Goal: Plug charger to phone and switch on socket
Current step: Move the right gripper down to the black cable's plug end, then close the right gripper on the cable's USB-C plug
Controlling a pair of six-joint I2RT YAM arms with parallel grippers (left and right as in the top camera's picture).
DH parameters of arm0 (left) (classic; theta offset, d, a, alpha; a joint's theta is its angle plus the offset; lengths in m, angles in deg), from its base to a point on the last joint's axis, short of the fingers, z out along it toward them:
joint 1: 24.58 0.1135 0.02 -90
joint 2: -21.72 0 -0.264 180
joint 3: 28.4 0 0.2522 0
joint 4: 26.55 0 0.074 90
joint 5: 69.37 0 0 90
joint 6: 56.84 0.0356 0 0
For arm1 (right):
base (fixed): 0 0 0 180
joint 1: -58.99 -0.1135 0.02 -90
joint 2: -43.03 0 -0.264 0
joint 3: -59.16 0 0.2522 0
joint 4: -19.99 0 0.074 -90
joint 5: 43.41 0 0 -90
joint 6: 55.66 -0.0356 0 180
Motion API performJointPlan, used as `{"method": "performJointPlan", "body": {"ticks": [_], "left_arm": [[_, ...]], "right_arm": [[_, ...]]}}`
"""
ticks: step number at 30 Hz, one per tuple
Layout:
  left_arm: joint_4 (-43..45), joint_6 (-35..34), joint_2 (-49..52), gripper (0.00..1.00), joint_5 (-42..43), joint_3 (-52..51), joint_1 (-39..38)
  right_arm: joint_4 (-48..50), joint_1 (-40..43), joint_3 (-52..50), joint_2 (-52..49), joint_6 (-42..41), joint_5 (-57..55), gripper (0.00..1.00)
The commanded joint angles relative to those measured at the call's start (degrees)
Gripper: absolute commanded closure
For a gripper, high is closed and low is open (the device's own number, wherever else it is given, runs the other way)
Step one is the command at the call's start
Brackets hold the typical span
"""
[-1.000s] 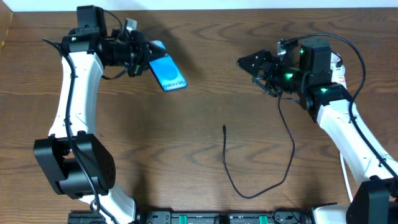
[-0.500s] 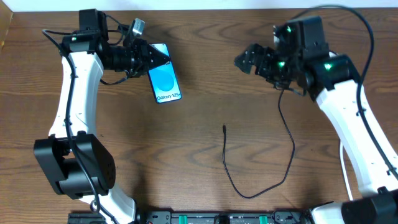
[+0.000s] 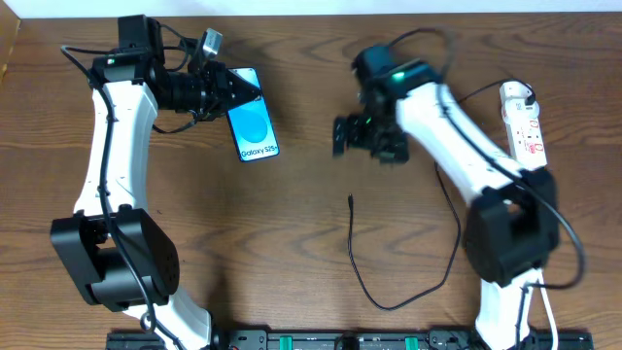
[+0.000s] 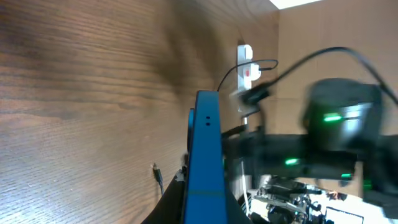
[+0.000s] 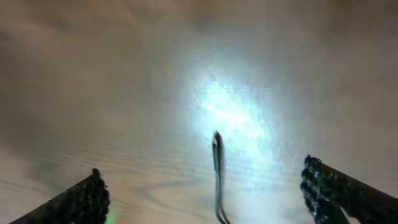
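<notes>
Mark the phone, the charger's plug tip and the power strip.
phone (image 3: 255, 128): overhead, middle of blue screen.
charger plug tip (image 3: 350, 201): overhead, free end of black cable.
power strip (image 3: 525, 124): overhead, white body midway.

I've swung the right gripper (image 3: 342, 136) in toward the table's (image 3: 292, 262) middle.
It now hovers, jaws wide, over the charger (image 3: 351, 209) tip; the phone (image 3: 255, 128) has turned straighter.
</notes>
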Motion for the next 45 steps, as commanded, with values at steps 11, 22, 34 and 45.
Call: {"method": "performJointPlan", "body": {"ticks": [11, 22, 34, 45], "left_arm": [[-2.91, 2.08, -1.40, 0.92, -2.71, 0.39, 0.35], [-3.58, 2.03, -1.40, 0.93, -6.08, 0.39, 1.16], [-4.52, 1.66, -1.40, 0.92, -6.29, 0.39, 7.56], [-6.29, 1.62, -1.40, 0.92, -6.32, 0.39, 9.07]], "right_arm": [[-4.07, -9.51, 1.27, -10.01, -0.63, -3.65, 0.15], [-4.66, -12.76, 1.01, -11.87, -5.09, -6.71, 0.25], [-2.01, -13.53, -0.74, -11.87, -10.40, -8.94, 0.27], [1.55, -14.49, -4.15, -11.87, -13.33, -9.25, 0.37]]}}
